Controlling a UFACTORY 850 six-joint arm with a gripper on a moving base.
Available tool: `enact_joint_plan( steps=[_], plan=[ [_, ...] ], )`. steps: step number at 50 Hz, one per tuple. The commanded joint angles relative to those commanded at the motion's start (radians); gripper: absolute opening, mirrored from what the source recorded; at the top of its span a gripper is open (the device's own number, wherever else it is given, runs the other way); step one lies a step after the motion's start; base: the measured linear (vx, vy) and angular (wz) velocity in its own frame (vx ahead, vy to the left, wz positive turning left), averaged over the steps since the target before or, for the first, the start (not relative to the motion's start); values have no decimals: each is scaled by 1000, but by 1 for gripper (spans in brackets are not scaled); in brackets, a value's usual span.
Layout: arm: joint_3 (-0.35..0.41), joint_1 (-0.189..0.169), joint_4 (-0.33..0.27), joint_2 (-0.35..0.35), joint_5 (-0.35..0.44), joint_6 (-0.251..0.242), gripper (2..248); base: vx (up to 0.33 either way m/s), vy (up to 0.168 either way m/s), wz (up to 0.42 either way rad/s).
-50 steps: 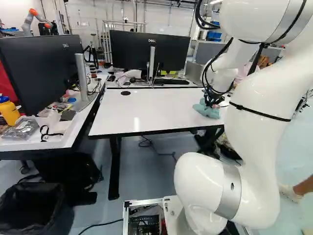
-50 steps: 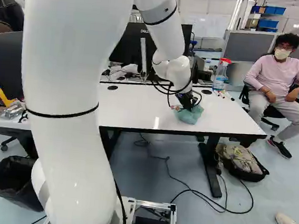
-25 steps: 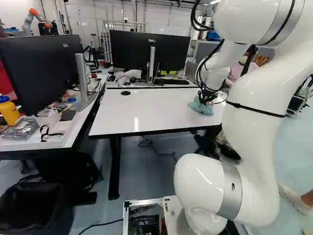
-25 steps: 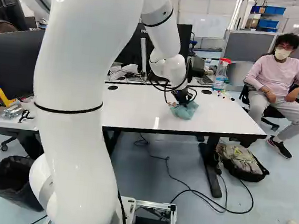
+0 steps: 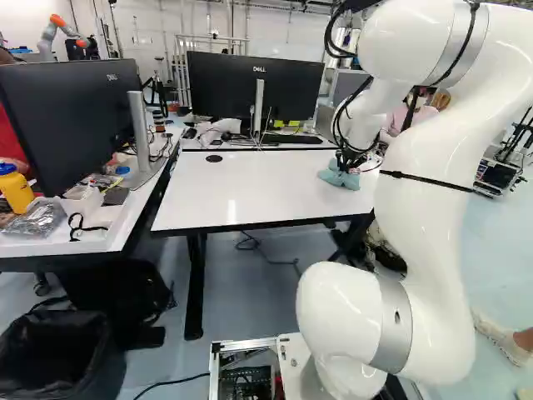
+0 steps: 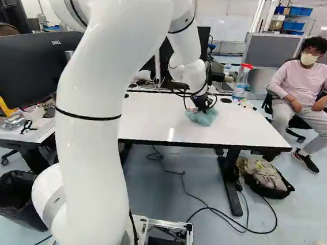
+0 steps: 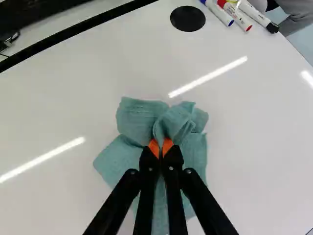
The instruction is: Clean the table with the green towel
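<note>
In the right base view my gripper point(image 6: 201, 106) is low over the white table point(image 6: 146, 118), at the green towel point(image 6: 202, 117). The left base view shows the towel point(image 5: 340, 177) near the table's right end. In the wrist view the gripper point(image 7: 160, 147) is shut on a bunched fold of the towel point(image 7: 139, 117), its orange pads pressed together on the cloth. The rest of the towel spreads crumpled on the tabletop around and under the fingers.
Several markers point(image 7: 239, 18) lie beside a black round cap point(image 7: 188, 18) ahead of the gripper. A spray bottle point(image 6: 241, 81) stands at the table's back. Monitors point(image 5: 254, 87) stand behind and on the left desk. Another robot point(image 5: 62, 35) is far back left.
The arm has shifted a little leftward in the left base view, bringing the gripped towel along over the tabletop. The gripper has stayed shut on it. The base has not moved.
</note>
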Motion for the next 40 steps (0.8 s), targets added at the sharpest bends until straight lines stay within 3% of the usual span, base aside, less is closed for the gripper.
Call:
enact_joint_plan(
  steps=[20,40],
  plan=[
    [-45,-52,0,-34,0,0,29,0,0,0],
    [-11,-107,0,-8,0,0,29,0,0,0]
  ],
)
